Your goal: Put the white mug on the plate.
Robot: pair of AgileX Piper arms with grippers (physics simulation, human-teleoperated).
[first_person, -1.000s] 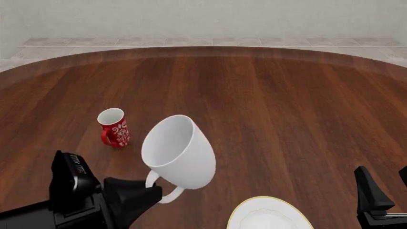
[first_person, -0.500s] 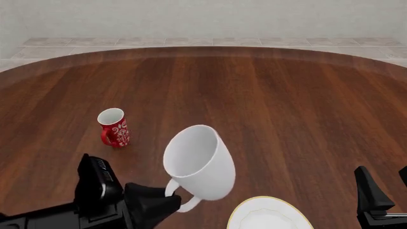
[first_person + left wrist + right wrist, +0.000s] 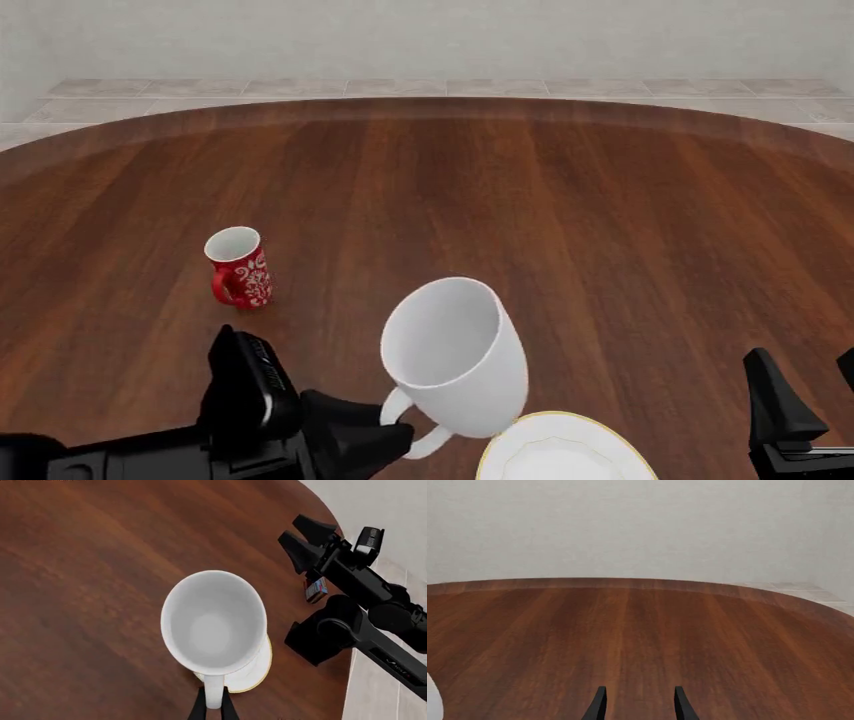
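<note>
Before me lies a round, dark-brown wooden table (image 3: 561, 220) on a pale tiled floor (image 3: 400, 88), and on it stand a small red mug (image 3: 239, 268), upright at my left, and a white, gold-rimmed plate (image 3: 567, 452) at the near edge.

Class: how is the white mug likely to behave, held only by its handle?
Rigid, probably: the white mug keeps its shape. The left gripper pinches only the handle, so it may swing. It looks glossy, so perhaps slippery.
</note>
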